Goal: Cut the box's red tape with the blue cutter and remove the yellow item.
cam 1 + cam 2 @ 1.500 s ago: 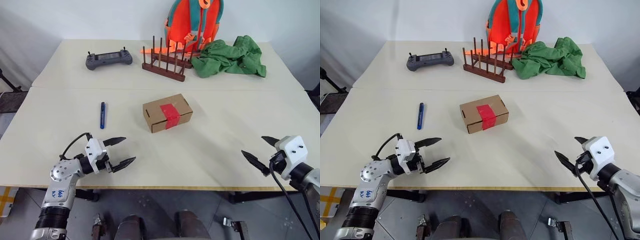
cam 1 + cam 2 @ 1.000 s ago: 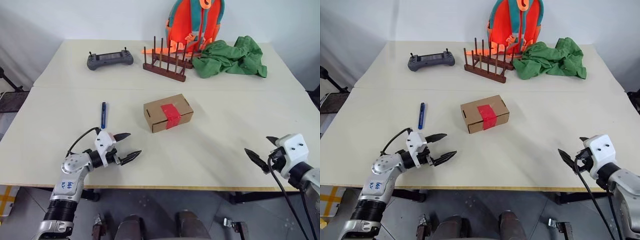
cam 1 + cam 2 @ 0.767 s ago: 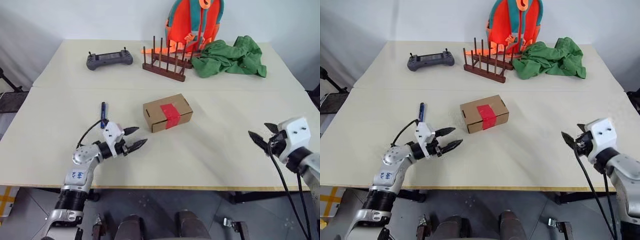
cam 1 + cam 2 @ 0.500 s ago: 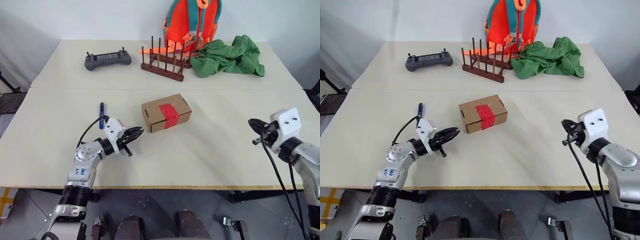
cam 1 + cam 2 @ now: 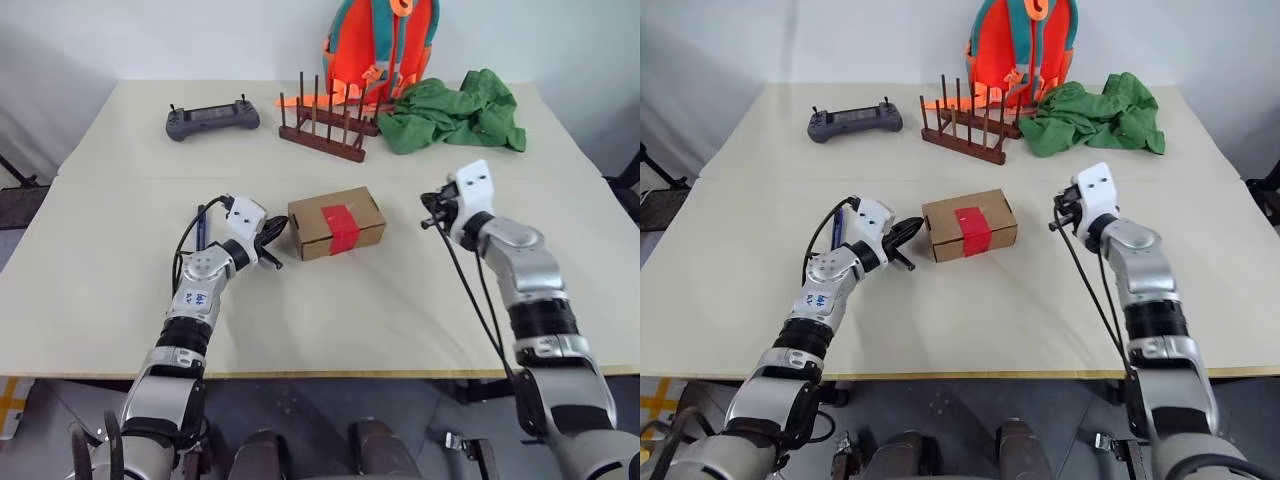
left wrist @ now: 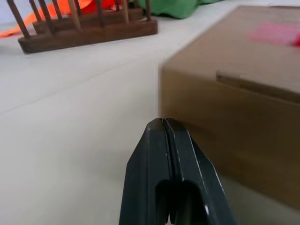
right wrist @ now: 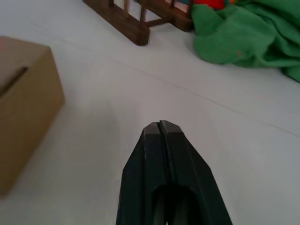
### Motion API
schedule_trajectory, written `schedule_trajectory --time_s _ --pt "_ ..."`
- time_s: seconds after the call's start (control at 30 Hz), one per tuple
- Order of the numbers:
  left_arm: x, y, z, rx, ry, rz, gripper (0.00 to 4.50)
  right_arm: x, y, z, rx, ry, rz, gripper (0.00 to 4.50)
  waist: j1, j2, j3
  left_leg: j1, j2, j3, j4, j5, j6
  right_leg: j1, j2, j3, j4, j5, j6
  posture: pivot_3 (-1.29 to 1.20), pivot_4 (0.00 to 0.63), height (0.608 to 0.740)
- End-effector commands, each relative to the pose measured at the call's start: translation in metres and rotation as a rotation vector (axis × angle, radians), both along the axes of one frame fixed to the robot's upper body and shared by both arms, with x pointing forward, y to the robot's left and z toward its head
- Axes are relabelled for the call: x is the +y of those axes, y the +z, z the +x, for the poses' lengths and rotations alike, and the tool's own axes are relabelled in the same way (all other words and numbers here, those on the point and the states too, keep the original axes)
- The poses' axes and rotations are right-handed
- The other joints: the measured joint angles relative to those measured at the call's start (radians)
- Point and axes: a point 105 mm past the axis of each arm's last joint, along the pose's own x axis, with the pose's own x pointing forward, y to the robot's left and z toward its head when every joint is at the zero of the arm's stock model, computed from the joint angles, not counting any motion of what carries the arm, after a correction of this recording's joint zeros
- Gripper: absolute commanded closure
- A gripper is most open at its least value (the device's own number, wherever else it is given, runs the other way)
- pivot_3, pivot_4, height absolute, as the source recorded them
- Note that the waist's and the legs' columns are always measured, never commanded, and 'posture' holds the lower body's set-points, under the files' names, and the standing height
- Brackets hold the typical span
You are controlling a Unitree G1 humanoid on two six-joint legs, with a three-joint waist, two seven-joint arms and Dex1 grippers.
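Two grippers sit over the table [image 5: 420, 310], one on either side of the box [image 5: 336, 222], and you hold nothing in either. Your left gripper [image 5: 272, 232] has its fingers [image 6: 171, 173] pressed flat together, tips just short of the box's left end; from the left wrist view the brown end wall stands close ahead and slightly to one side. Your right gripper [image 5: 1061, 213] is likewise pinched closed, black fingers [image 7: 164, 168] meeting along one seam, poised to the right of the box with a clear gap of bare tabletop between. Box lies near table centre, long side angled a little, flaps down. Red tape [image 5: 342, 226] crosses the top and runs down the near face, intact as far as you can see. Blue cutter [image 5: 201, 228] lies on the table to the left of the box, partly hidden behind your left wrist and its cable; neither gripper touches it. Far side of the table: grey game controller [image 5: 211, 119] at left, wooden peg rack [image 5: 322, 128] in the middle, orange and teal backpack [image 5: 381, 45] behind it, crumpled green cloth [image 5: 455, 108] to the right.
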Motion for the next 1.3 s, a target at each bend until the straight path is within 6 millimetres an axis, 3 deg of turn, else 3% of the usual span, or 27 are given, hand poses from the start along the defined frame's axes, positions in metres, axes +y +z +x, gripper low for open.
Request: schedule_trajectory --time_s 0.03,0.17,0.33,0.47,0.67,0.83,0.97,1.1,1.3 --pt "-0.012 -0.001 0.002 -0.029 -0.05 0.037 4.48 0.017 -0.006 0.007 0.004 0.034 -0.015 4.5 -0.011 0.0 0.0 0.0 0.0 0.0 -0.001 0.0 0.0 -0.001 -0.003 -0.008 0.0 0.0 -0.001 0.0 0.15 0.74" --pt "-0.033 0.004 0.0 -0.026 -0.163 0.026 4.48 0.037 -0.005 0.01 0.019 0.094 0.009 4.5 -0.021 0.0 0.0 -0.001 -0.002 -0.001 -0.001 0.0 0.001 -0.001 -0.011 -0.029 0.001 0.002 -0.003 0.0 0.15 0.74" --pt "-0.062 0.015 -0.021 -0.015 -0.419 -0.006 4.48 0.061 0.009 -0.002 0.019 0.246 0.012 4.5 -0.027 0.001 0.001 -0.002 -0.003 -0.002 0.0 -0.001 0.001 -0.001 -0.013 -0.034 0.001 0.002 -0.003 0.0 0.15 0.74" --pt "-0.075 0.013 -0.053 0.044 -0.623 0.001 4.48 0.066 0.016 -0.013 0.042 0.337 -0.026 4.5 -0.029 0.001 0.001 -0.002 -0.002 -0.003 -0.001 -0.001 0.001 -0.001 -0.012 -0.033 0.001 0.002 -0.003 0.0 0.15 0.74" --pt "-0.076 0.008 -0.078 0.12 -0.689 0.004 4.48 0.062 0.02 -0.01 0.009 0.32 -0.088 4.5 -0.03 0.001 0.001 -0.002 -0.002 -0.003 -0.001 -0.001 0.001 -0.001 -0.012 -0.033 0.001 0.002 -0.004 0.0 0.15 0.74" --pt "-0.059 0.008 -0.062 0.101 -0.543 -0.016 4.48 0.042 0.047 0.0 -0.118 0.181 -0.08 4.5 -0.026 0.001 0.001 -0.002 -0.002 -0.003 0.0 -0.001 0.001 -0.001 -0.013 -0.033 0.0 0.002 -0.004 0.0 0.15 0.74" --pt "-0.051 0.014 -0.053 0.066 -0.474 -0.024 4.48 0.013 0.069 -0.008 -0.174 0.079 -0.141 4.5 -0.019 0.002 0.001 -0.002 -0.003 -0.004 0.0 -0.001 0.001 -0.001 -0.014 -0.034 0.0 0.002 -0.004 0.0 0.15 0.74" --pt "-0.048 0.016 -0.048 0.044 -0.453 -0.034 4.48 -0.034 0.05 -0.043 -0.033 -0.058 -0.309 4.5 0.0 0.002 0.001 -0.004 -0.004 -0.006 -0.001 -0.002 0.003 -0.001 -0.02 -0.036 -0.002 0.002 -0.004 0.0 0.15 0.74" --pt "-0.055 0.01 -0.055 0.09 -0.528 -0.03 4.48 -0.044 0.021 -0.1 0.152 -0.108 -0.327 4.5 0.01 0.003 0.002 -0.005 -0.007 -0.004 -0.002 -0.002 0.004 -0.001 -0.021 -0.045 -0.004 0.002 -0.004 0.0 0.15 0.74"
